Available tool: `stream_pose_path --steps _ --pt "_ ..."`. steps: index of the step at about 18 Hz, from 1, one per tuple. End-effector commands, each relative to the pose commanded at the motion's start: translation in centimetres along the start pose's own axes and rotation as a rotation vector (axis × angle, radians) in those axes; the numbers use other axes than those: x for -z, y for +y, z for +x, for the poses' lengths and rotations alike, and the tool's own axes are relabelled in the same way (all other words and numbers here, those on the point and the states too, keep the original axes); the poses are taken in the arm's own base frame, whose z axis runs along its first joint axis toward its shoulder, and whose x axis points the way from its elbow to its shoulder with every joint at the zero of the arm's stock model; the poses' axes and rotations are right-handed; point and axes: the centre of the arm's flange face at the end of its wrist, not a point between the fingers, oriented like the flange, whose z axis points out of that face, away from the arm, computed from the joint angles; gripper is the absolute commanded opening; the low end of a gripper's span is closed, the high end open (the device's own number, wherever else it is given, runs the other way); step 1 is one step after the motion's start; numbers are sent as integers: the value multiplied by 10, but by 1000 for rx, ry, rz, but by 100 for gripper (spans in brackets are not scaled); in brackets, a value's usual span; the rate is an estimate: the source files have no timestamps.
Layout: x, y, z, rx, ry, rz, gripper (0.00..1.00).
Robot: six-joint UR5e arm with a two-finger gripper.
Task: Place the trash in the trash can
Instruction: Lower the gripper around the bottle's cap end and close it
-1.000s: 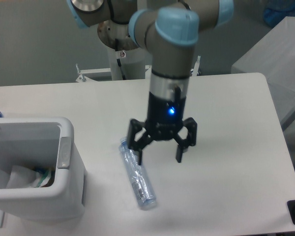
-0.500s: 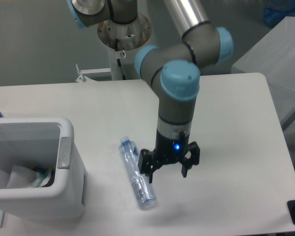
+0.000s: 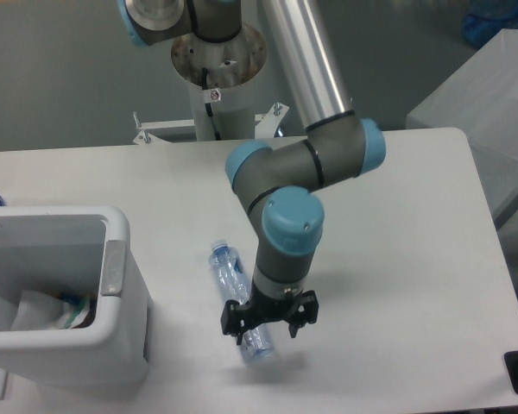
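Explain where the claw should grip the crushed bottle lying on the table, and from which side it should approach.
Grip the crushed bottle across its narrow flattened body, near mid-length, coming straight down from above. It lies flat on the table, so only its long sides offer opposing faces; the open claw probably suits that.

The gripper [image 3: 268, 320] covers the middle of the crushed bottle [image 3: 227, 264], so contact between fingers and plastic cannot be judged. The trash can [image 3: 116, 267] is cut by the left edge, its wrapper [image 3: 69, 312] only partly seen
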Motion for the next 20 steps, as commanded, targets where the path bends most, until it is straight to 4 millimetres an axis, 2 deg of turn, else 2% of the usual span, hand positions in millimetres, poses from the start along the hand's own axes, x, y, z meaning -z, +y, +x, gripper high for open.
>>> stream_pose_path --steps 4,8,16,18,20 --pt "-18 2 -1 2 4 -24 100" --pt "-20 2 0 1 3 -28 100" --pt "-45 6 -7 6 -26 -72 99" --pt "-48 6 -7 6 -26 -75 95" --pt "-46 6 -7 6 -26 -73 87"
